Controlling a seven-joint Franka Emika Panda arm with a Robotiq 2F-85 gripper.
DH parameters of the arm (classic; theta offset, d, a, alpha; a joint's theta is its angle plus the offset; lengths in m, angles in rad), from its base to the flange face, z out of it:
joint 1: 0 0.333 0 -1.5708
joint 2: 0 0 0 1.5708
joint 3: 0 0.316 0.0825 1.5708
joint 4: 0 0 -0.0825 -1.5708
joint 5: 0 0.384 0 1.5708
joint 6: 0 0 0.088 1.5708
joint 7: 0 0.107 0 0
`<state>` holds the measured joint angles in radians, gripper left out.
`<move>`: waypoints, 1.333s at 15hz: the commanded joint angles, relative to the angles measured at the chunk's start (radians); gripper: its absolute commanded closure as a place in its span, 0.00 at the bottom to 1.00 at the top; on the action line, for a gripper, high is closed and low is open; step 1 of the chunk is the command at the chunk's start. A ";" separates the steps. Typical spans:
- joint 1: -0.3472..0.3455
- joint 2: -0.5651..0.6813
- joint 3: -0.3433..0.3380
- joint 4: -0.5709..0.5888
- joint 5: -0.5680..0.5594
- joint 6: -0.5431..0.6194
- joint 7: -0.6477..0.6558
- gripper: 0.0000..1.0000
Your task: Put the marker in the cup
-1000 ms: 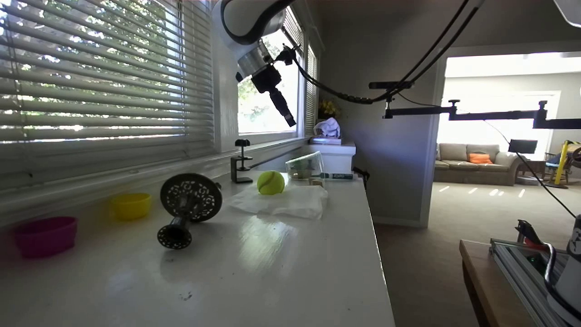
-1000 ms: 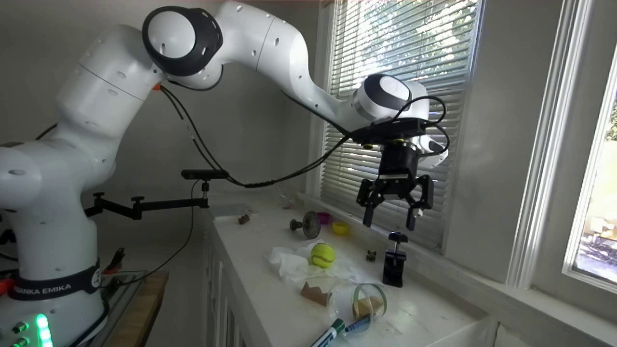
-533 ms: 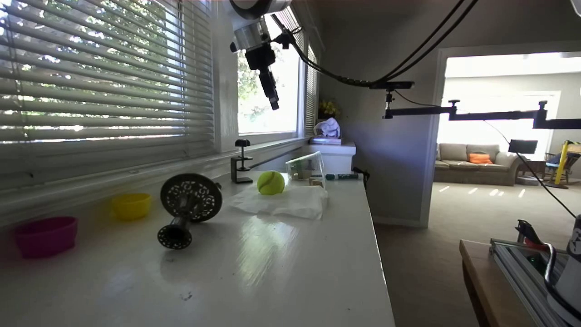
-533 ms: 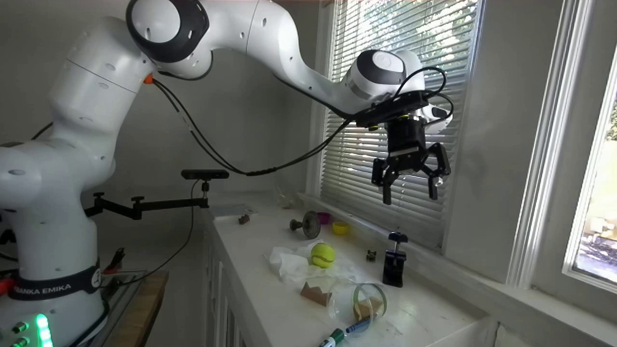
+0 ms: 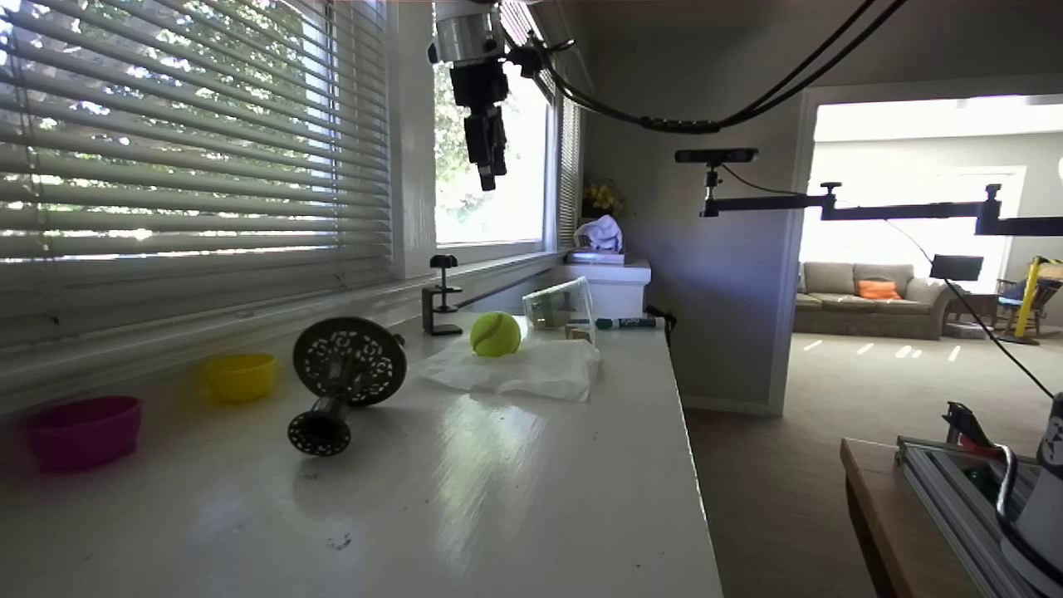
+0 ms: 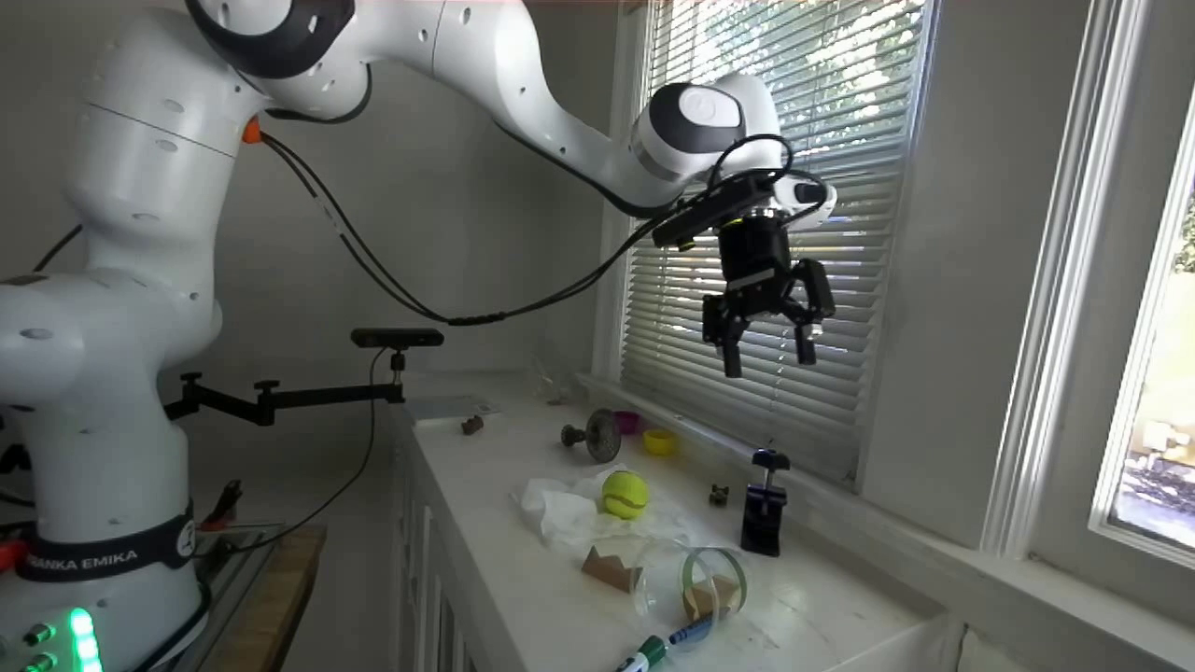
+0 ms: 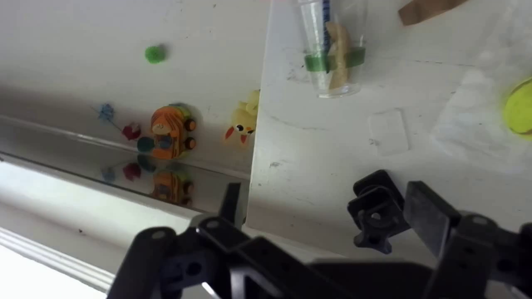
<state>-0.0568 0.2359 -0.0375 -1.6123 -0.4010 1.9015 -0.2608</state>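
A clear plastic cup (image 6: 661, 583) with a green band lies on its side on the white counter; it also shows in the wrist view (image 7: 311, 27). A blue marker (image 7: 326, 25) shows through its clear wall, along with a tan piece. A green-capped marker (image 6: 642, 655) lies by the cup's mouth, cut off by the frame edge; it also shows near the counter's edge in an exterior view (image 5: 629, 323). It is out of the wrist view. My gripper (image 6: 768, 362) is open and empty, high above the counter near the window; its spread fingers show in the wrist view (image 7: 326, 199).
A black clamp (image 6: 764, 504) stands below the gripper, by the window sill. A tennis ball (image 6: 625, 495) rests on crumpled white plastic (image 6: 555, 511). A metal stand (image 5: 349, 365), a yellow cup (image 5: 239, 378) and a magenta cup (image 5: 85, 433) sit farther along. A lower ledge holds toys (image 7: 168, 131).
My gripper has risen and turned, and is now tilted, staying open. The green-capped marker has shifted slightly away from the cup, toward the counter's edge.
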 commanded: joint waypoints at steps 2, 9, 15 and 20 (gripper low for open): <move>0.038 -0.208 0.011 -0.218 0.069 -0.072 0.207 0.00; 0.080 -0.330 0.060 -0.321 0.176 -0.195 0.295 0.00; 0.085 -0.304 0.068 -0.304 0.148 -0.189 0.289 0.00; 0.085 -0.304 0.067 -0.307 0.149 -0.189 0.289 0.00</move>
<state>0.0293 -0.0689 0.0280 -1.9215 -0.2529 1.7153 0.0288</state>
